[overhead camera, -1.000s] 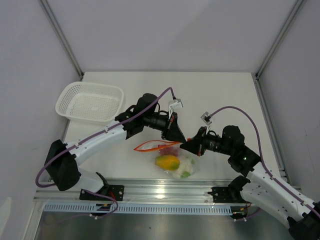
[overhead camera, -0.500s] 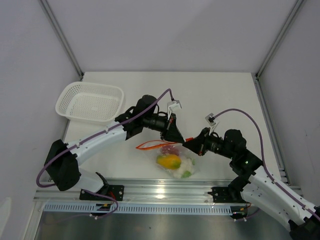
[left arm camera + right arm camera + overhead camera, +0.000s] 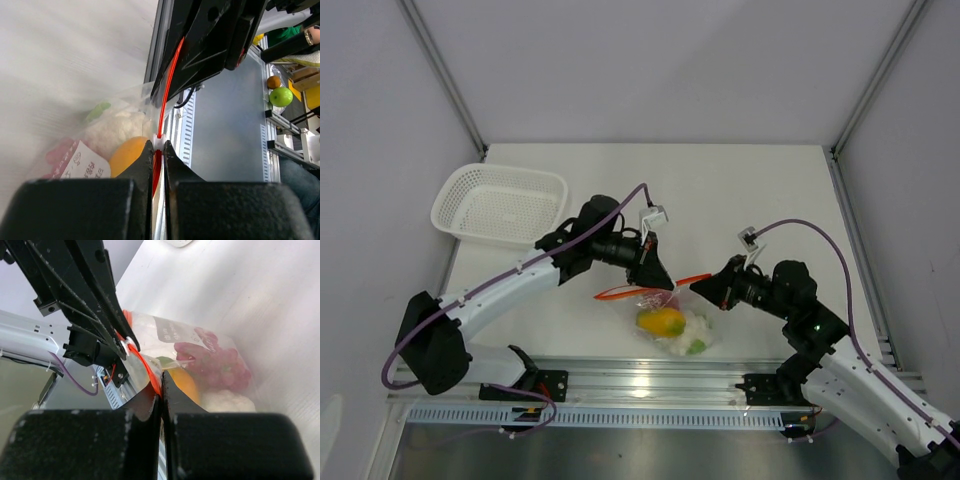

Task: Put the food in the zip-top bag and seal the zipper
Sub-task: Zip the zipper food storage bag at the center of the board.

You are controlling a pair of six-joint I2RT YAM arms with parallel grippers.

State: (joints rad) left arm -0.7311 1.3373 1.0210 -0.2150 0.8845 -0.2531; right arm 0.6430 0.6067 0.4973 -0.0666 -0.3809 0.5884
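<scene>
The black left gripper (image 3: 158, 146) and right gripper (image 3: 161, 385) are both clamped tight on the thin red-orange zipper strip (image 3: 149, 369) of the small clear crinkly zip-top bag (image 3: 678, 326), which holds a yellow-orange mango (image 3: 658, 321), a red grape bunch (image 3: 220, 365) and white-and-green vegetable pieces (image 3: 692, 337) and sits between the arms near the white table's (image 3: 750, 190) near edge.

A white mesh basket (image 3: 500, 204) sits at ten o'clock on the white desk (image 3: 740, 190), with a metal rail (image 3: 650, 376) along its six o'clock edge.
</scene>
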